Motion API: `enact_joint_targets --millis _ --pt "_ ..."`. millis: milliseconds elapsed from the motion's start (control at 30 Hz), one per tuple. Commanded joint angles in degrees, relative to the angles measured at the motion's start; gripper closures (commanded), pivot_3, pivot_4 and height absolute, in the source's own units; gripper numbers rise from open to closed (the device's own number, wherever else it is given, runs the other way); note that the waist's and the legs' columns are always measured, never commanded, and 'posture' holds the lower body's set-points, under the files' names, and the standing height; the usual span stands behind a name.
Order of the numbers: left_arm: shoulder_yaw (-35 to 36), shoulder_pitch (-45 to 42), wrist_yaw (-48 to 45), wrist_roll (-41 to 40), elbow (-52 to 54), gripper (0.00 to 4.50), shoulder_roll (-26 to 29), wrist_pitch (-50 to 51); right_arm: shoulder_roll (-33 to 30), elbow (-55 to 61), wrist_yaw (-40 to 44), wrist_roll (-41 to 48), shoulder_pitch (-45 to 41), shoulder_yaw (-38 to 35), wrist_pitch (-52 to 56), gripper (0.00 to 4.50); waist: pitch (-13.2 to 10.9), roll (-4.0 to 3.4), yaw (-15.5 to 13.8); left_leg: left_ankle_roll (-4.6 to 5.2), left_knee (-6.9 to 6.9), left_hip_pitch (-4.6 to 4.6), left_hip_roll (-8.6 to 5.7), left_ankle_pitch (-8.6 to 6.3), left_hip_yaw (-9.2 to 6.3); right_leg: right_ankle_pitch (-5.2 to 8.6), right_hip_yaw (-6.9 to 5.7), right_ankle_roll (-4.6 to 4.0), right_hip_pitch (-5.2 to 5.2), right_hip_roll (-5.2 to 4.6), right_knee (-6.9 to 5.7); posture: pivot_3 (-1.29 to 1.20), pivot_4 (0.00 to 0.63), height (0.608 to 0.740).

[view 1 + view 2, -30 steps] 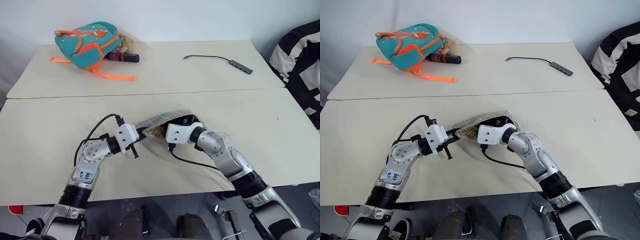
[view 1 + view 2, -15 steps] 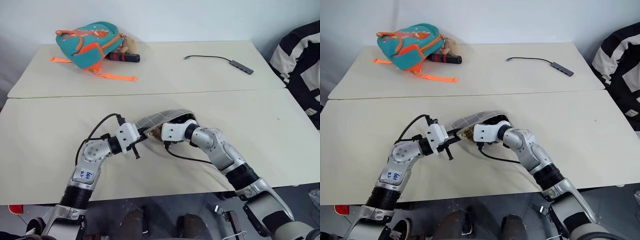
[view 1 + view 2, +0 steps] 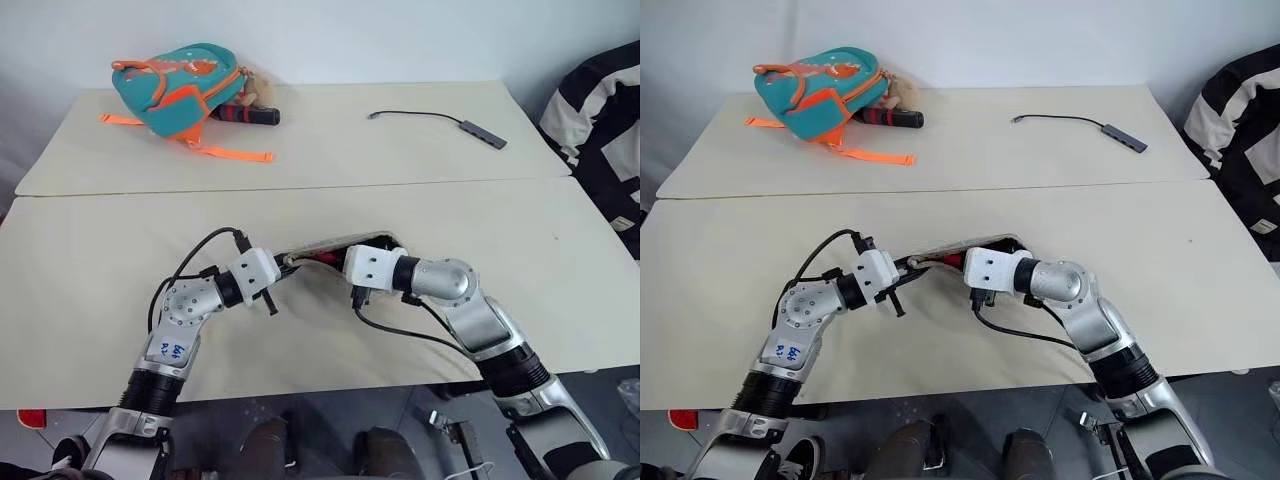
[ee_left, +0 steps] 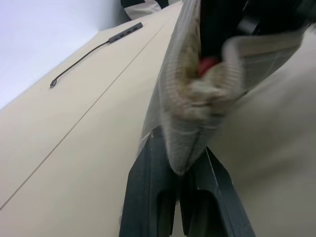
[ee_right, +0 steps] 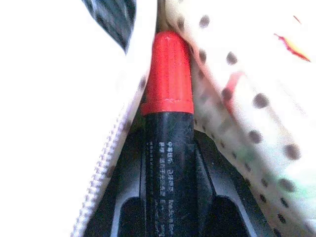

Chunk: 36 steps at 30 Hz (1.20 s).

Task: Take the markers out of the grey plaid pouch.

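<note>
Right wrist view | red marker (image 5: 168, 94) inside grey plaid pouch (image 3: 330, 245)

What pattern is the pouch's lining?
Cream with dark dots, clearest in the right wrist view on the pouch lining.

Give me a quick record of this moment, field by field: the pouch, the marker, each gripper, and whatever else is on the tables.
pouch: grey plaid pouch on the near table, mouth open
left gripper: shut on the pouch's edge
right gripper: shut on the red marker, at the pouch's mouth
marker state: partly inside, against the dotted lining
far table: teal-and-orange backpack, cable with hub
</note>
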State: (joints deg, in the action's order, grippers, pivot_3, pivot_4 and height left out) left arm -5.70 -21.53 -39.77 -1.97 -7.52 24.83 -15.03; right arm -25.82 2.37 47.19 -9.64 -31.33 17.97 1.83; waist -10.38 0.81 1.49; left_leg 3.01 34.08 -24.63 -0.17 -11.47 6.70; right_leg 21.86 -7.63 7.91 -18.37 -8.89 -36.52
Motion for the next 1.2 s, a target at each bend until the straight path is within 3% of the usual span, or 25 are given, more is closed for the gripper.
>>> enact_joint_targets --millis 33,200,300,500,700,833,933,1200 --pt "0.9 -0.1 0.9 0.2 0.0 4.50 0.6 0.2 0.6 4.3 -0.6 4.8 -0.9 -4.3 2.5 3.78 0.0 0.00 0.0 0.00 0.01 0.00 0.00 0.00 0.00 0.00 0.00 0.00 0.00 0.00 0.00 0.00 0.150 0.740" --pt "-0.5 0.8 -0.2 -0.5 1.5 4.50 0.0 0.9 3.1 4.9 -2.1 8.5 -2.6 -6.1 6.5 3.78 0.0 0.00 0.0 0.00 0.03 0.00 0.00 0.00 -0.01 0.00 -0.01 0.00 0.00 0.00 -0.02 0.00 0.150 0.740" --pt "-0.8 0.4 1.0 0.1 1.5 4.50 -0.9 1.6 0.3 4.9 1.2 6.2 -1.1 -2.4 -2.9 3.78 0.0 0.00 -0.2 0.00 0.04 0.00 -0.01 0.00 -0.02 0.00 -0.02 0.00 0.01 0.00 -0.03 0.00 0.150 0.740" --pt "0.1 0.1 2.7 1.5 0.1 4.50 0.0 1.7 3.7 8.9 2.2 17.1 1.6 -6.3 -0.9 3.78 0.0 0.00 0.0 0.01 0.05 -0.01 0.01 0.00 -0.04 0.00 -0.02 0.00 0.01 0.01 -0.03 0.00 0.150 0.740" --pt "0.1 0.1 2.7 1.7 0.0 4.50 0.4 1.3 4.5 8.2 1.3 19.8 1.8 -7.9 -1.1 3.78 0.0 0.00 -0.1 0.01 0.06 0.00 0.01 0.00 -0.04 0.00 -0.01 0.00 0.01 0.00 -0.04 0.00 0.150 0.740" --pt "0.1 0.1 2.5 1.7 0.2 4.50 0.6 1.1 2.7 7.4 2.1 19.3 1.6 -8.2 -1.4 3.78 0.0 0.00 -0.1 0.01 0.06 0.00 0.00 -0.01 -0.04 0.00 -0.01 0.00 0.02 -0.01 -0.04 0.00 0.150 0.740" --pt "0.6 0.5 0.4 -2.1 0.8 4.50 -0.2 1.7 0.7 1.9 1.4 13.1 1.4 -6.3 -8.3 3.78 0.0 0.00 -0.1 0.01 0.07 0.00 0.00 0.00 -0.03 0.00 -0.01 0.00 0.02 -0.01 -0.04 0.00 0.150 0.740" --pt "1.1 0.1 1.0 -2.6 2.4 4.50 -1.2 3.2 -1.3 -2.2 1.8 6.2 0.4 -2.6 -17.5 3.78 0.0 0.00 0.0 0.01 0.11 0.00 0.01 0.00 -0.03 0.00 -0.02 0.00 0.04 0.00 -0.04 0.00 0.150 0.740"
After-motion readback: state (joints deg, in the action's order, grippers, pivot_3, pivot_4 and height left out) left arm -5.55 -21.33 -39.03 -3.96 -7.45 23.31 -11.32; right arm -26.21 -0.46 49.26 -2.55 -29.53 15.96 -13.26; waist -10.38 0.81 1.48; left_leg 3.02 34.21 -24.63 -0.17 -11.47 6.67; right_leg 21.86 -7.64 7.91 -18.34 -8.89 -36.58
